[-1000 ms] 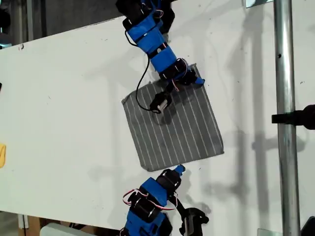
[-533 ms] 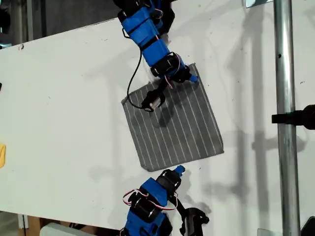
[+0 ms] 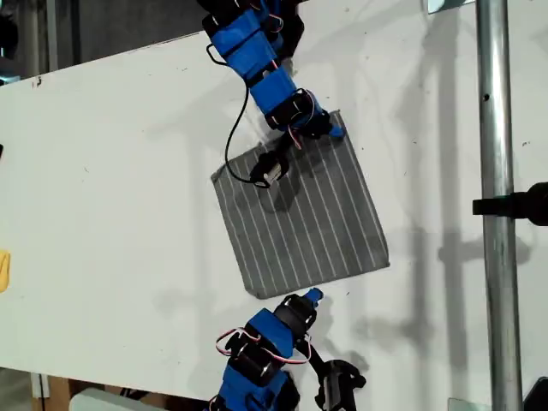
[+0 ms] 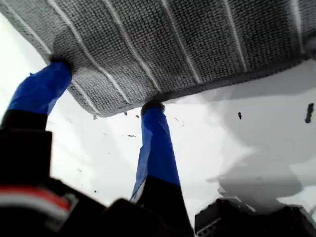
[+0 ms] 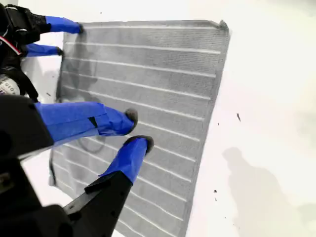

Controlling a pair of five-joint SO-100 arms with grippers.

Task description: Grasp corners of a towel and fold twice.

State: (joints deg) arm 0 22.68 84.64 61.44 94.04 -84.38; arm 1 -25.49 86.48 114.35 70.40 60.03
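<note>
Both grippers show in the exterior view. My second gripper (image 3: 331,130) reaches in from the top of that view and sits over the upper corner of the towel (image 3: 308,214). My first gripper (image 3: 312,295) comes up from the bottom of that view, its blue tip just beside the towel's lower edge. The towel lies flat and unfolded on the white table (image 3: 128,171), turned at an angle, dark grey with thin white stripes. A black cable (image 3: 233,145) loops down from the second arm onto the cloth. A metal pole (image 3: 495,257) stands at the exterior view's right with a black clamp (image 3: 518,205) on it, and a yellow scrap (image 3: 3,271) shows at the exterior view's left edge.

The first wrist view shows my first gripper (image 4: 106,86) spread wide with nothing between its blue fingers (image 4: 155,148). Both tips touch the towel (image 4: 197,39) along its edge beside a rounded corner (image 4: 96,109), and the cloth stays flat on the table (image 4: 256,128).

The second wrist view shows my second gripper (image 5: 138,129) held above the towel (image 5: 163,74), its jaws parted by a narrow gap and gripping nothing. The whole cloth lies spread out beyond it. At a far corner (image 5: 79,25), my first gripper (image 5: 61,37) shows with one fingertip on each side of that tip of cloth.
</note>
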